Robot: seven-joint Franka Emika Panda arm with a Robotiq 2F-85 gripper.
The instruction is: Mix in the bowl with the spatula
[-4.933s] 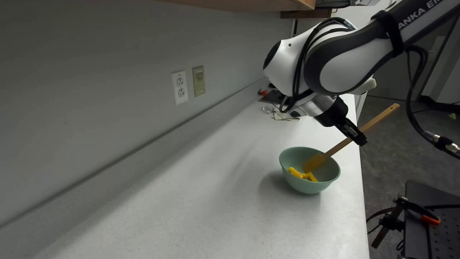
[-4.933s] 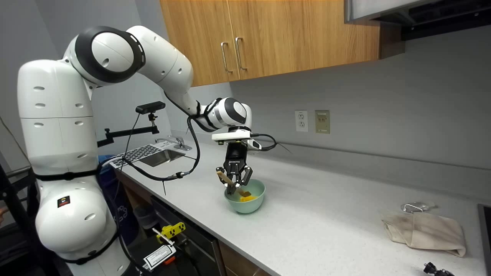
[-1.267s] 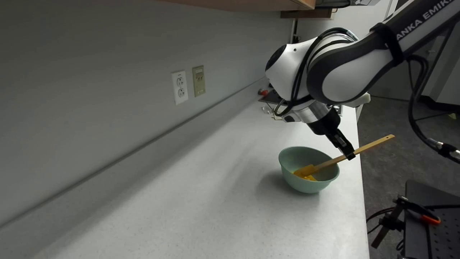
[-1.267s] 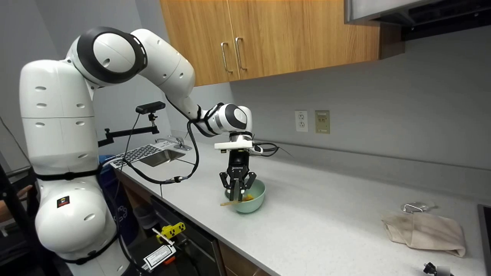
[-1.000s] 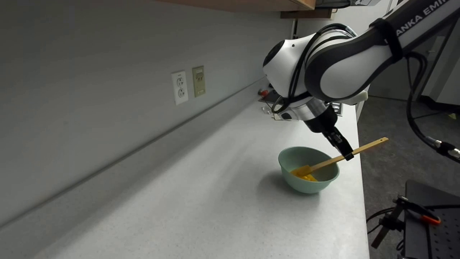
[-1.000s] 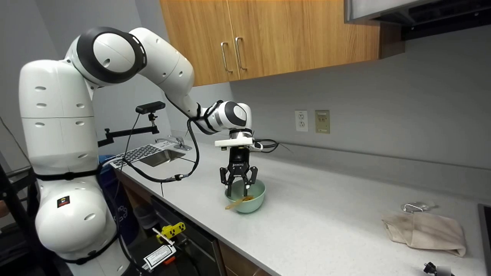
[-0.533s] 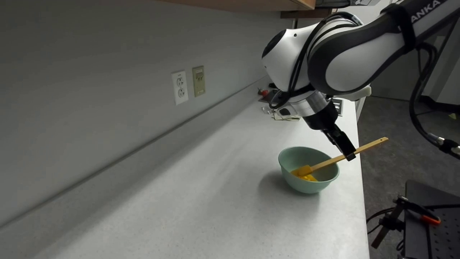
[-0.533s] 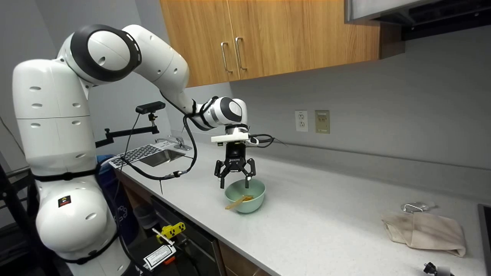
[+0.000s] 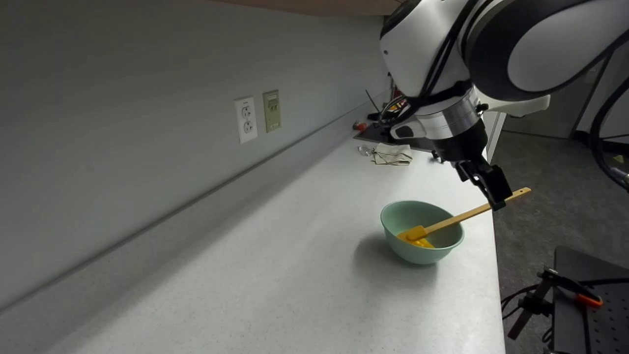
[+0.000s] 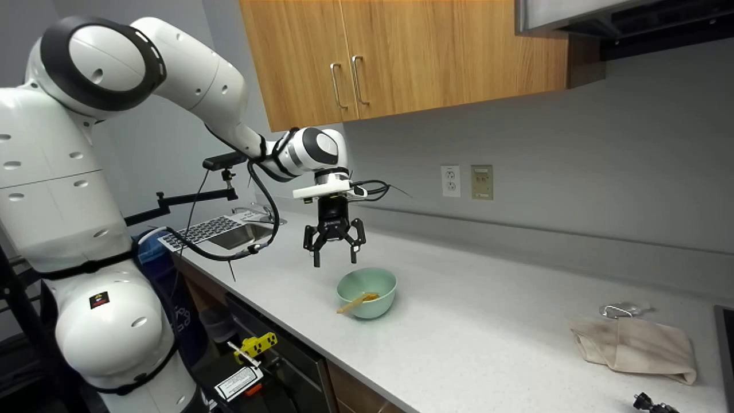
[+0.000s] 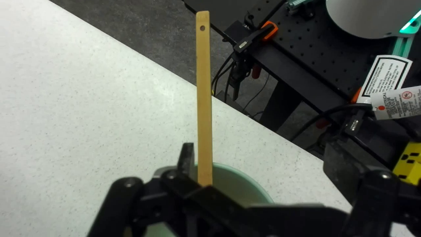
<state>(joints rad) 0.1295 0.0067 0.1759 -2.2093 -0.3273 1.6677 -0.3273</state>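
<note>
In an exterior view, the spatula (image 10: 354, 303) is propped across the near-left rim of the bowl (image 10: 378, 308), its handle pointed toward the near edge of the surface (image 10: 476, 327) and its head laid against yellow contents (image 9: 425, 243). It is judged light and stiff, perhaps softer at the head, and might be twisted in a loose grip, so it is best pinched mid-handle, outside the rim. Farther off, above and left, nothing is gripped by the tool (image 10: 335, 264), its jaws wide apart.
</note>
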